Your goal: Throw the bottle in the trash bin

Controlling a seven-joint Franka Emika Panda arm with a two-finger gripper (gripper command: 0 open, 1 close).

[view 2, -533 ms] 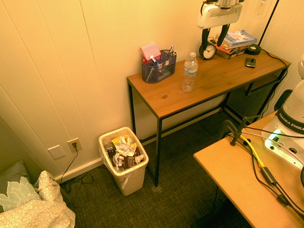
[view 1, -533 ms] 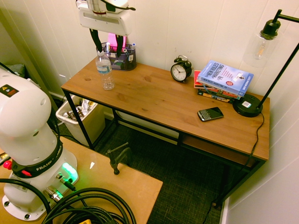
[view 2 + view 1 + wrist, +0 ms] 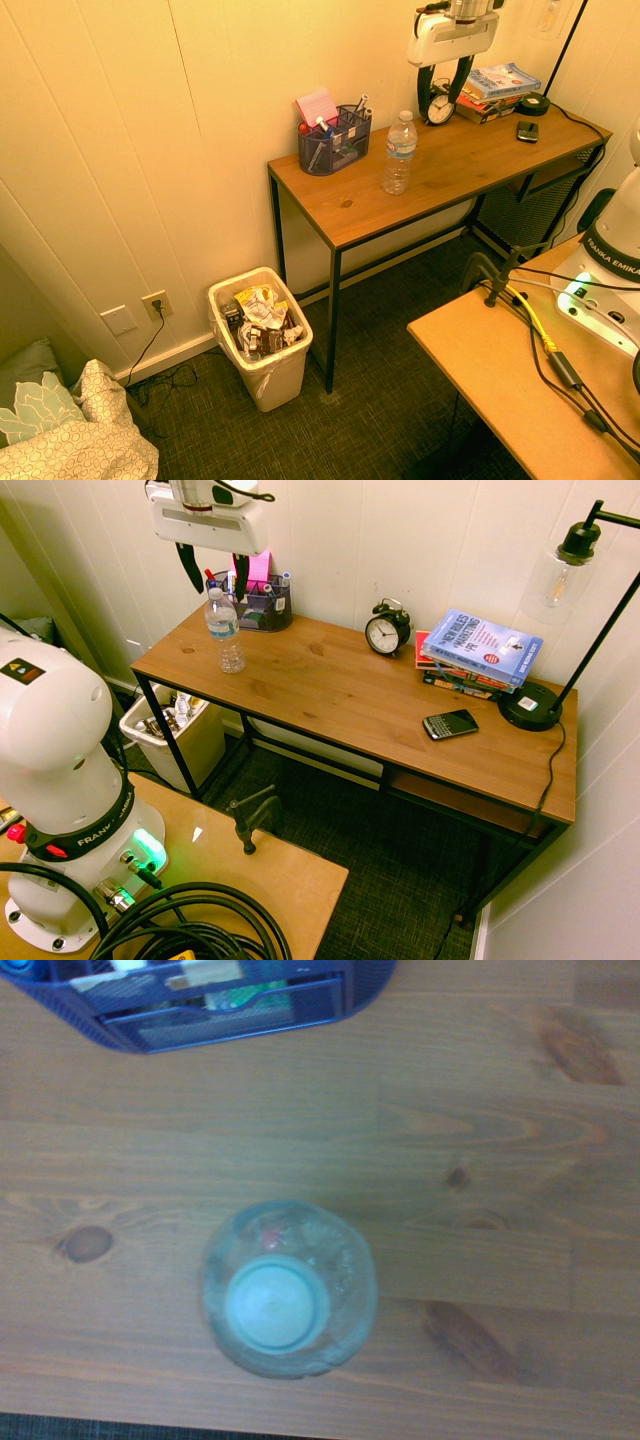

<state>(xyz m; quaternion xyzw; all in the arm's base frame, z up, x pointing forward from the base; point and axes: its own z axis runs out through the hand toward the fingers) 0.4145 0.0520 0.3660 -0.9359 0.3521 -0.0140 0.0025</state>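
Tool (image 3: 213, 572) wide open, empty, pointing down over upright bottle (image 3: 225, 630) on surface (image 3: 350, 695), lined up for top grasp; trash bin (image 3: 262, 337) on floor.

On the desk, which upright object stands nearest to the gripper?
The bottle, clear with a white cap, almost under the open gripper. The alarm clock stands further along the desk.
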